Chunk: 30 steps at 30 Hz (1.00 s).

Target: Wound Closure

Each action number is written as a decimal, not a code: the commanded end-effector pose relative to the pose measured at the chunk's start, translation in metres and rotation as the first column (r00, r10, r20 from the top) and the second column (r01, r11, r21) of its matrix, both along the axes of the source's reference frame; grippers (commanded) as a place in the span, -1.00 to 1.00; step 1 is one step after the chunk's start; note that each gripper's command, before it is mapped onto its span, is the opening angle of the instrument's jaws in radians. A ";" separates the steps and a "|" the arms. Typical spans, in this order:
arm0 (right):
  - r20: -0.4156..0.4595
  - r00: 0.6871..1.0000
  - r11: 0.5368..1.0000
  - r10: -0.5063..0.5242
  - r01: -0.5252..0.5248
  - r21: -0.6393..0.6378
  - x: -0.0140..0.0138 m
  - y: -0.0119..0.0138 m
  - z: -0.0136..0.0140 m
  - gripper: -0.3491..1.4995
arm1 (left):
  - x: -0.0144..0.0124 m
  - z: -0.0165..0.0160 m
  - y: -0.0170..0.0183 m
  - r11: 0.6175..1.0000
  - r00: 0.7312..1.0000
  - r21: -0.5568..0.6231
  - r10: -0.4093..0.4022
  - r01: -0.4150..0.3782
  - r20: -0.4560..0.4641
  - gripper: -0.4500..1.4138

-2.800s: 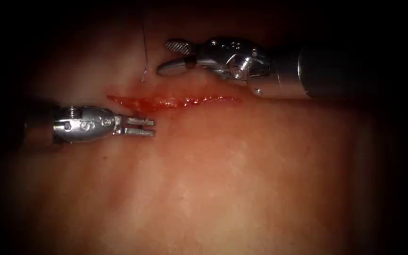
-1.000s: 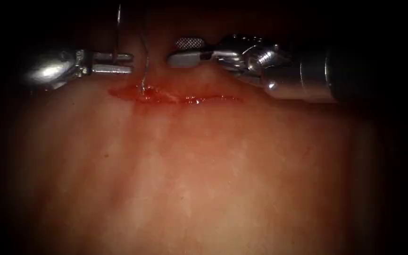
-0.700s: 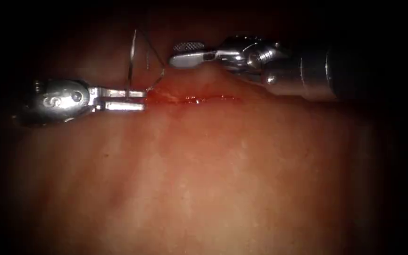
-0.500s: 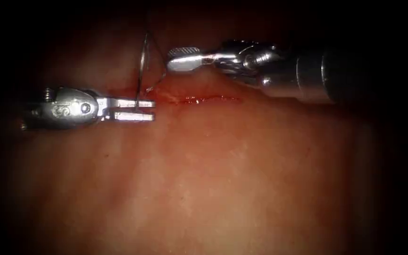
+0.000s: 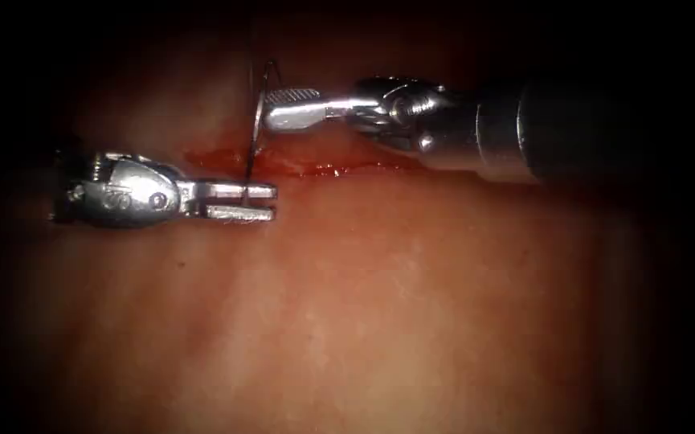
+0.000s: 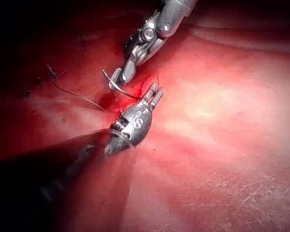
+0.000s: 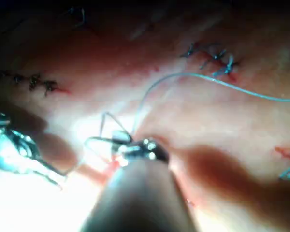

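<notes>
The cut (image 5: pixel 347 169) runs across the tissue (image 5: pixel 379 305), wet with red fluid. My left tool (image 5: pixel 263 202) lies at the cut's left end, jaws shut on the curved needle (image 5: pixel 255 120) near its lower end. The needle stands up out of the left tool's jaws and across the cut's left end. My right tool (image 5: pixel 268 108) comes in from the right above the cut, jaws a little open with their tips at the needle's upper part. In the left wrist view the right tool (image 6: pixel 115 79) sits at the needle (image 6: pixel 123 92), just beyond the left tool (image 6: pixel 156 93). Pale thread (image 7: pixel 203 77) trails from the needle (image 7: pixel 99 140).
Older stitches sit in the tissue (image 7: pixel 212 58) and further off (image 7: pixel 38 82), with a cut end of thread (image 6: pixel 67 89) lying nearby. The right tool's thick shaft (image 5: pixel 572 128) crosses above the cut's right end.
The left tool has carried the needle down and rightward from the far upper left to the cut's left end. The right tool has slid left to the needle, its jaws narrowing.
</notes>
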<state>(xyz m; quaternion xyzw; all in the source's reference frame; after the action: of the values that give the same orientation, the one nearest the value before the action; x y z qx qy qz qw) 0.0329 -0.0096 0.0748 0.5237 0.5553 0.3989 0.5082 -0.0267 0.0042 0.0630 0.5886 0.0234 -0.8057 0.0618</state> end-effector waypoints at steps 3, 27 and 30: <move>-0.017 1.000 1.000 0.012 -0.012 0.011 0.0007 0.0006 0.0003 -0.04 | -0.0004 0.0003 0.0002 1.000 1.000 -0.002 -0.008 0.008 0.010 -1.00; -0.141 0.988 0.996 0.058 -0.047 0.079 0.0012 0.0000 -0.0005 -0.18 | -0.0002 -0.0006 0.0009 1.000 0.989 -0.007 0.003 -0.002 0.146 -1.00; -0.166 0.985 0.996 0.053 -0.039 0.082 0.0015 -0.0001 -0.0006 -0.20 | 0.0000 -0.0007 0.0008 1.000 0.988 -0.008 -0.003 0.005 0.155 -1.00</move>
<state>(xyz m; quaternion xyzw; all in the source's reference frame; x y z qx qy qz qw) 0.0335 -0.0101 0.0739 0.5645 0.5927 0.3848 0.4265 -0.0262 0.0046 0.0616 0.6519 0.0141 -0.7556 0.0626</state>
